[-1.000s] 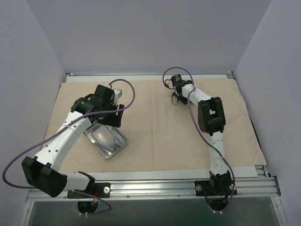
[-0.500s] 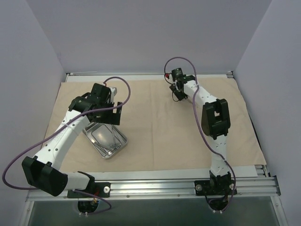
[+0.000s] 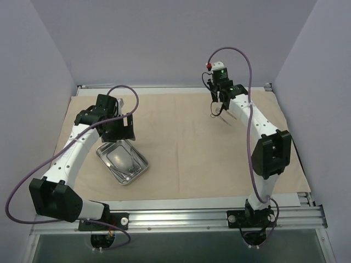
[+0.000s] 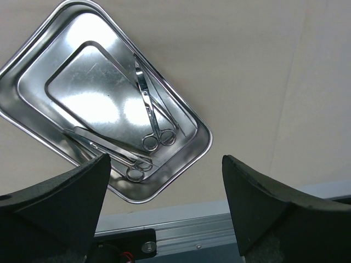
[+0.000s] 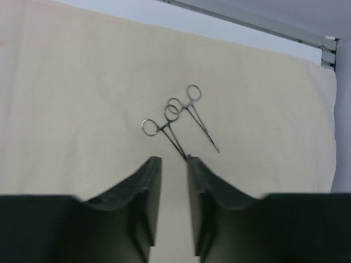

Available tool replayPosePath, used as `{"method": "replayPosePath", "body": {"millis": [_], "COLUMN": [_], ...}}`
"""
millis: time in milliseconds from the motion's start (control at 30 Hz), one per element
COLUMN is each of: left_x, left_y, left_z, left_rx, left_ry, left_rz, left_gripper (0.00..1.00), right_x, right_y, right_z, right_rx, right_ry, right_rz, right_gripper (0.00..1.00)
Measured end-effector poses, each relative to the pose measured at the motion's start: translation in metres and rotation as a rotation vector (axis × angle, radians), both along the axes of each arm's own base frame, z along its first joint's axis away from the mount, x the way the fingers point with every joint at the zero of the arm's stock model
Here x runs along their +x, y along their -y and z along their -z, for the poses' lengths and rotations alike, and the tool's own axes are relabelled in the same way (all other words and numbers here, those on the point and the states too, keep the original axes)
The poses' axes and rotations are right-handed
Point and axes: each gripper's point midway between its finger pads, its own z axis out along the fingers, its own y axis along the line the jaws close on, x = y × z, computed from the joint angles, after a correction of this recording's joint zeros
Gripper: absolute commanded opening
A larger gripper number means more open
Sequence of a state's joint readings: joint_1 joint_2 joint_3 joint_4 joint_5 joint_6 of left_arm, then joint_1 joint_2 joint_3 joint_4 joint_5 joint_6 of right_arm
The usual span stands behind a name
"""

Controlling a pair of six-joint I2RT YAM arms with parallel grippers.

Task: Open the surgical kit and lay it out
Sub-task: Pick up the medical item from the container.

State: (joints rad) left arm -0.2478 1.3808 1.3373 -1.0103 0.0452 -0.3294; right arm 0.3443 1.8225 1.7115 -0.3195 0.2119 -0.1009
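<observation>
Scissors [image 4: 147,104] where?
In tray [image 4: 82,82], right under left pincer [image 4: 165,159], spread wide, empty.
Long axis?
Diagonal across the gap, rings nearest, blades pointing away.
Right pincer [image 5: 174,161]?
Narrow, gripping nothing; two forceps [image 5: 174,139] on cloth [image 5: 66,82] just beyond its tips.
Nearer arm?
Left, by far; probably a straight drop onto the rings.

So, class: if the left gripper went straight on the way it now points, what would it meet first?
Probably the steel tray: the open left gripper frames one corner of it, where scissors lie. Rim or scissors first is unclear.
</observation>
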Motion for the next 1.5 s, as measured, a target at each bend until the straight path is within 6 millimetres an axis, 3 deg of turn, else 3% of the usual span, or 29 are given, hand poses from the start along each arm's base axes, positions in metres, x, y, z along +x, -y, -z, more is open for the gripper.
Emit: {"method": "replayPosePath", "body": {"millis": [33, 67, 300, 400, 467, 567, 667, 800, 1000, 1100, 1267, 1500], "left_x": [0.000, 0.000, -0.003, -0.003, -0.003, -0.005, -0.010, -0.012, -0.035, -0.048, -0.060, -0.050], "left_y": [0.001, 0.002, 0.006, 0.005, 0.002, -0.003, -0.009, -0.016, -0.019, -0.015, -0.002, 0.003], "left_z": [0.001, 0.001, 0.000, -0.001, -0.001, 0.003, 0.010, 0.029, 0.069, 0.083, 0.103, 0.144], "left_rx": [-0.005, -0.013, -0.031, -0.025, -0.013, 0.014, 0.040, 0.059, 0.082, 0.106, 0.133, 0.194], "left_ry": [-0.004, -0.007, -0.013, -0.009, -0.007, -0.016, -0.046, -0.138, -0.281, -0.318, -0.342, -0.381], "left_rz": [0.001, 0.003, 0.012, 0.015, 0.013, 0.004, -0.023, -0.097, -0.186, -0.198, -0.203, -0.278], "left_gripper": [0.90, 0.90, 0.89, 0.90, 0.96, 0.97, 0.96, 0.84, 0.67, 0.60, 0.47, 0.46], "right_x": [0.006, 0.012, 0.032, 0.032, 0.032, 0.036, 0.036, 0.029, -0.008, -0.033, -0.055, -0.072], "right_y": [0.007, 0.013, 0.050, 0.063, 0.067, 0.066, 0.050, 0.020, -0.046, -0.072, -0.075, -0.067], "right_z": [0.013, 0.026, 0.123, 0.147, 0.152, 0.150, 0.144, 0.118, 0.064, 0.057, 0.066, 0.068], "right_rx": [-0.009, -0.019, -0.052, -0.043, -0.029, 0.018, 0.084, 0.157, 0.246, 0.294, 0.319, 0.310], "right_ry": [-0.017, -0.035, -0.186, -0.234, -0.246, -0.233, -0.228, -0.198, -0.131, -0.145, -0.192, -0.217], "right_rz": [0.028, 0.049, 0.172, 0.202, 0.209, 0.214, 0.189, 0.139, -0.003, -0.066, -0.076, -0.070], "right_gripper": [0.03, 0.00, 0.00, 0.00, 0.00, 0.00, 0.00, 0.00, 0.00, 0.00, 0.00, 0.00]}}
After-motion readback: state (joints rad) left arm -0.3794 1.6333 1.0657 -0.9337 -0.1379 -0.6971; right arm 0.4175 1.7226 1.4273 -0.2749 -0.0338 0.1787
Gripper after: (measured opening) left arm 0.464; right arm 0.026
